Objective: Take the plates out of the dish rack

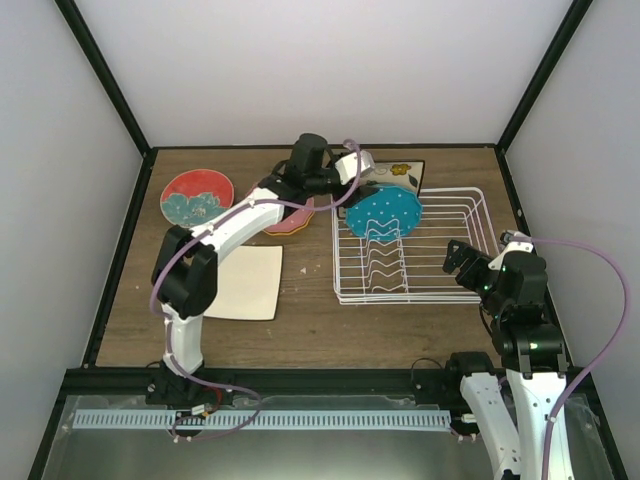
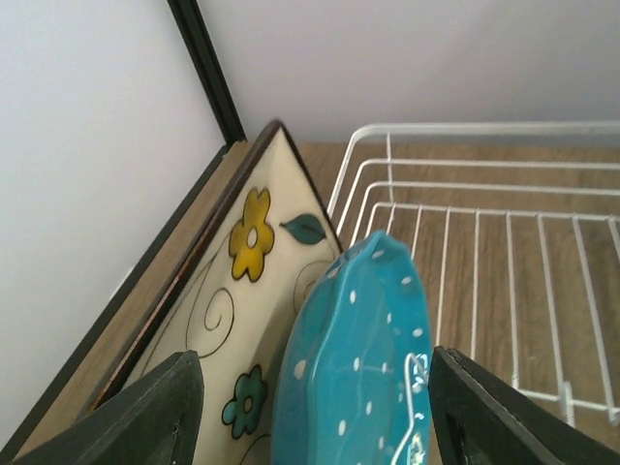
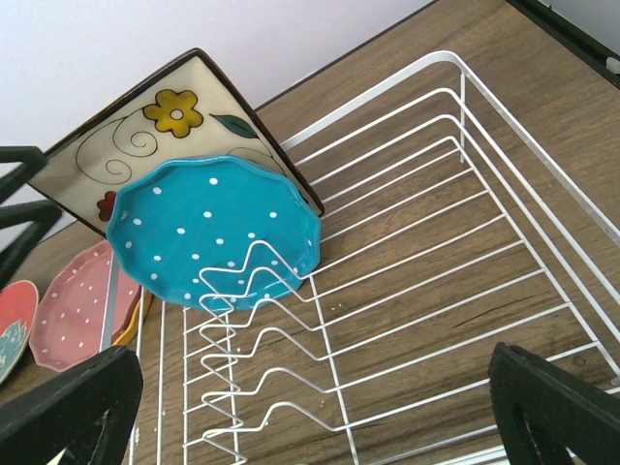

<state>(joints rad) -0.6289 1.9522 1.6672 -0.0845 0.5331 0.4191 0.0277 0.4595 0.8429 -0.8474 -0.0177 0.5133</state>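
The white wire dish rack (image 1: pixel 440 262) holds two plates at its far left end. The blue dotted plate (image 1: pixel 385 213) leans in the slot dividers. The cream floral square plate (image 1: pixel 402 174) stands behind it. My left gripper (image 1: pixel 346 198) is open, its jaws on either side of the blue plate's (image 2: pixel 358 349) edge with gaps on both sides. The floral plate (image 2: pixel 242 281) is just beyond. My right gripper (image 1: pixel 466 266) is open and empty over the rack's near right part (image 3: pixel 436 242). It looks at the blue plate (image 3: pixel 208 228) and the floral plate (image 3: pixel 145 136).
Left of the rack lie the red-and-teal plate (image 1: pixel 197 196), the pink dotted plate (image 1: pixel 292 216) partly under my left arm, and the plain cream square plate (image 1: pixel 246 283). An orange rim (image 3: pixel 129 327) peeks from under the pink plate (image 3: pixel 77 305). Walls close the table's far and side edges.
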